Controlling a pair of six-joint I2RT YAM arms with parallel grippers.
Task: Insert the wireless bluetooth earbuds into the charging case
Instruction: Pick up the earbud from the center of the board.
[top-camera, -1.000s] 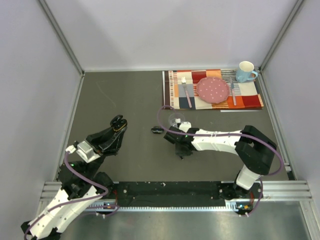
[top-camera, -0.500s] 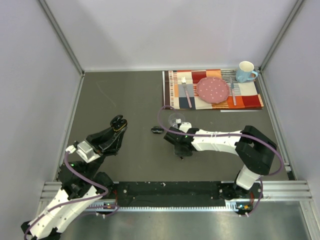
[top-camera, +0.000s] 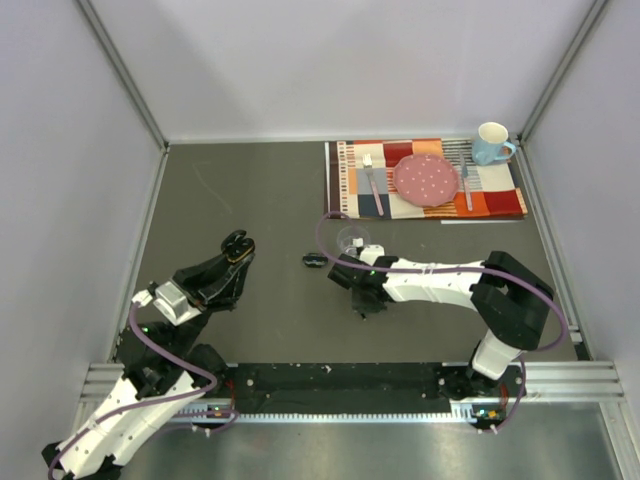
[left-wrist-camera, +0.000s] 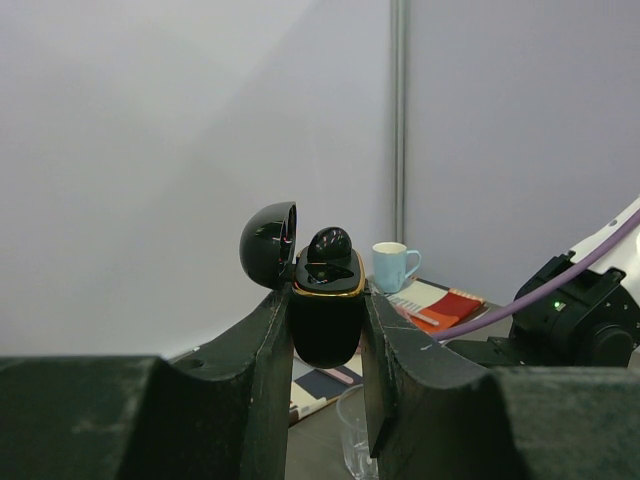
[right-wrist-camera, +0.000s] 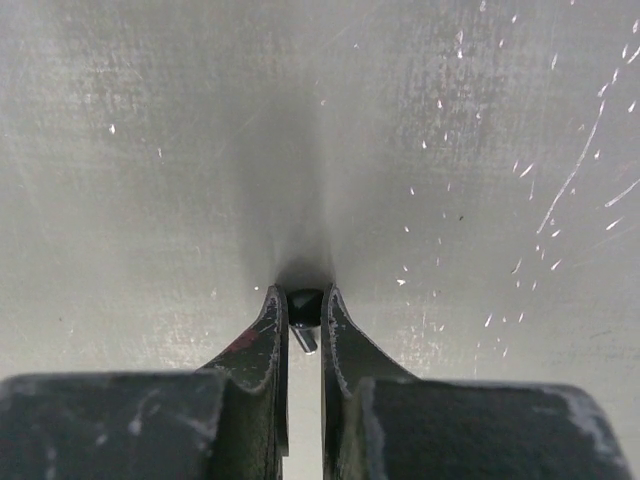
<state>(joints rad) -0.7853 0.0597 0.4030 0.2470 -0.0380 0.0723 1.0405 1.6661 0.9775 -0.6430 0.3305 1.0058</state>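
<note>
Moved: right arm's wrist has shifted only slightly over the same patch of counter (top-camera: 250, 190) since 1 second ago; left arm has stayed put.
Earbuds counted: 2 in view, the seated earbud (left-wrist-camera: 330, 245) in the charging case (left-wrist-camera: 328, 330) and the gripped earbud (right-wrist-camera: 304, 303) at the counter surface.
Other counts: 1 clear cup (top-camera: 352, 240), 1 black oval item (top-camera: 314, 260) too small to identify, 1 placemat (top-camera: 500, 200), 1 plate (top-camera: 425, 180), 1 mug (top-camera: 491, 142), 2 pieces of cutlery (top-camera: 371, 180).
Left wrist view only: the case's lid (left-wrist-camera: 268, 245) is swung open and 1 bud sits in the case's mouth; from above the case is just a dark blob.
Right wrist view only: a tiny black bud with a silvery stem end is pinched between the fingertips.
Top view only: placemat in the counter's far right corner, cup and oval item near its middle.
Left pincer (left-wrist-camera: 325, 298): closed around the case body, held upright above the counter's left half, arm angled up.
Right pincer (right-wrist-camera: 302, 292): nearly closed, clamped on the bud, tips down at the counter near its middle, forearm stretched low from the right.
</note>
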